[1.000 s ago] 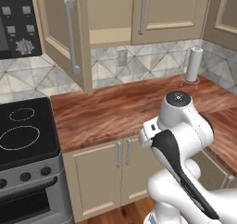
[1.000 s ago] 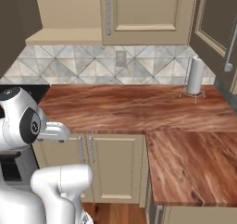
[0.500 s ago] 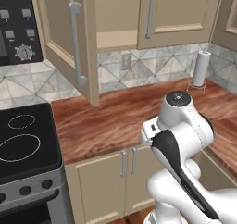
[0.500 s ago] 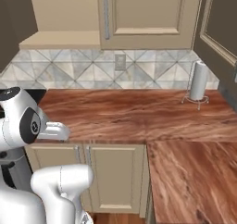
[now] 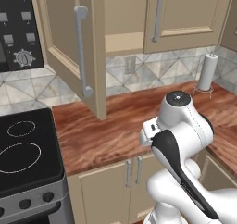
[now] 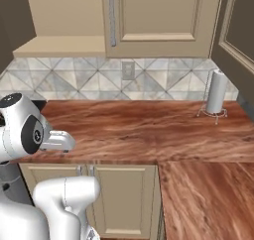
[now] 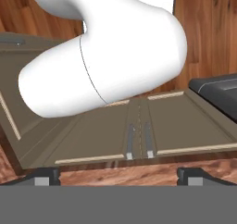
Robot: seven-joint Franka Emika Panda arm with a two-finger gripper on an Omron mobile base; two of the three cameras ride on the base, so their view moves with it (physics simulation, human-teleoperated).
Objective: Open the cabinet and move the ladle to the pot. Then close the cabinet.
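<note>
The cabinet [image 5: 185, 15] hangs on the wall above the counter. Its left door [image 5: 69, 47] stands swung open toward me and its right door [image 6: 154, 16] is shut. The bare lower shelf [image 5: 122, 42] shows inside the open half. The ladle and the pot are out of view. My arm is folded up in front of the counter. In the hand view my gripper [image 7: 118, 177] is open, its two fingertips [image 7: 46, 177] far apart with nothing between them, looking down at the base cabinet doors [image 7: 139, 144].
A black stove top [image 5: 28, 153] sits left of the wooden counter [image 5: 125, 121]. A paper towel roll [image 5: 207, 72] on a wire stand is at the counter's back right. The counter turns a corner toward me [image 6: 208, 199]. Another dark door [image 6: 238, 30] hangs at the right.
The whole picture has shifted down and drawn closer in both base views, so the base has driven. The folded arm and the open gripper hold the same pose.
</note>
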